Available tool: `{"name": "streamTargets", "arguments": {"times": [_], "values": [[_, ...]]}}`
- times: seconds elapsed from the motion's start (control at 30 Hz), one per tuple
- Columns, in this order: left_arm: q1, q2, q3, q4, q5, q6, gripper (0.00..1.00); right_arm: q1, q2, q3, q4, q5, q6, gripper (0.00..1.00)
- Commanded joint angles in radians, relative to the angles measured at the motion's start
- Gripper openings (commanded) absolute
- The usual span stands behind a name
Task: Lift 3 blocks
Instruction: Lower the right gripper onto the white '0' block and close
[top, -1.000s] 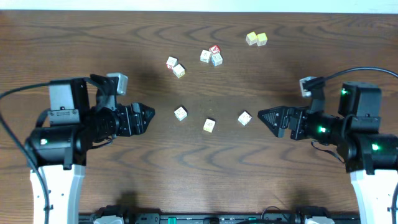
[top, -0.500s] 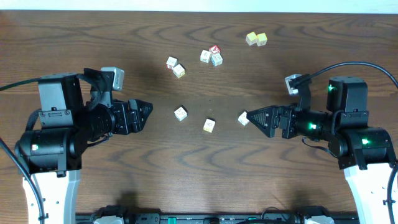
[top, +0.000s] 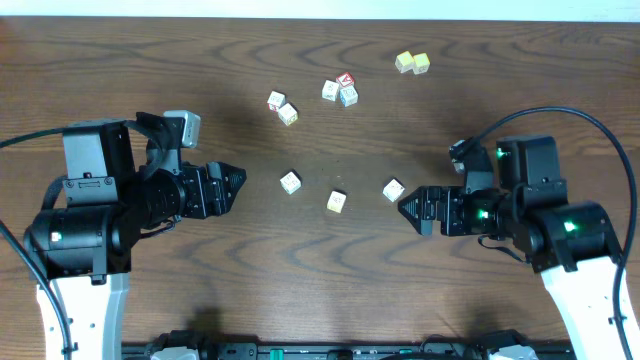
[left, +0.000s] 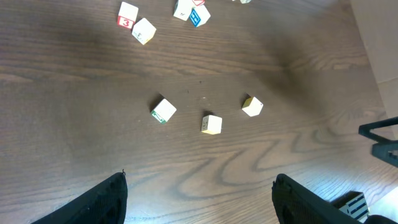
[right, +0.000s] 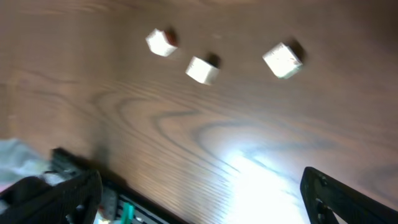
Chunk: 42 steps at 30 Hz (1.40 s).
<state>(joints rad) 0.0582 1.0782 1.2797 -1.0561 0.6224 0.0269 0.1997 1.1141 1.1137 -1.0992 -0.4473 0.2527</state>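
Dark wooden desk (top: 330, 290), with three cream blocks apart in a loose row at its middle: left block (top: 290, 182), middle block (top: 336, 201), right block (top: 393, 190). Both the left gripper (top: 238, 187) and the right gripper (top: 405, 208) gape, empty. I'd have the right gripper, still high above the level of the right block, square up over it before closing.
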Motion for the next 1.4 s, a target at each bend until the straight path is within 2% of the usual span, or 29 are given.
{"name": "streamTargets", "arguments": {"times": [0.0, 0.13, 0.37, 0.77, 0.8, 0.83, 0.93, 1.13, 1.37], "values": [[0.006, -0.001, 0.018, -0.005, -0.002, 0.01, 0.75, 0.011, 0.085, 0.064, -0.064, 0.087, -0.007, 0.99], [0.006, -0.001, 0.018, -0.005, -0.003, 0.01, 0.75, 0.011, 0.203, 0.117, -0.113, 0.133, -0.026, 0.99], [0.006, -0.001, 0.016, -0.005, -0.005, 0.011, 0.75, 0.011, 0.348, 0.13, -0.006, 0.145, -0.006, 0.99], [0.006, -0.001, 0.016, -0.005, -0.005, 0.01, 0.75, 0.048, 0.533, 0.129, 0.125, 0.311, 0.457, 0.98], [0.006, -0.001, 0.016, -0.006, -0.005, 0.01, 0.75, 0.058, 0.545, 0.129, 0.131, 0.324, 0.491, 0.98], [0.006, -0.001, 0.016, -0.006, -0.005, 0.01, 0.75, 0.085, 0.569, 0.129, 0.162, 0.337, 0.54, 0.93], [0.006, -0.001, 0.016, -0.006, -0.005, 0.01, 0.75, 0.117, 0.599, 0.129, 0.216, 0.349, 0.587, 0.88], [0.006, -0.001, 0.016, -0.005, -0.005, 0.01, 0.75, 0.144, 0.662, 0.129, 0.224, 0.408, 0.722, 0.88], [0.006, -0.001, 0.016, -0.006, -0.006, 0.01, 0.75, 0.164, 0.732, 0.129, 0.241, 0.404, 0.77, 0.84]]}}
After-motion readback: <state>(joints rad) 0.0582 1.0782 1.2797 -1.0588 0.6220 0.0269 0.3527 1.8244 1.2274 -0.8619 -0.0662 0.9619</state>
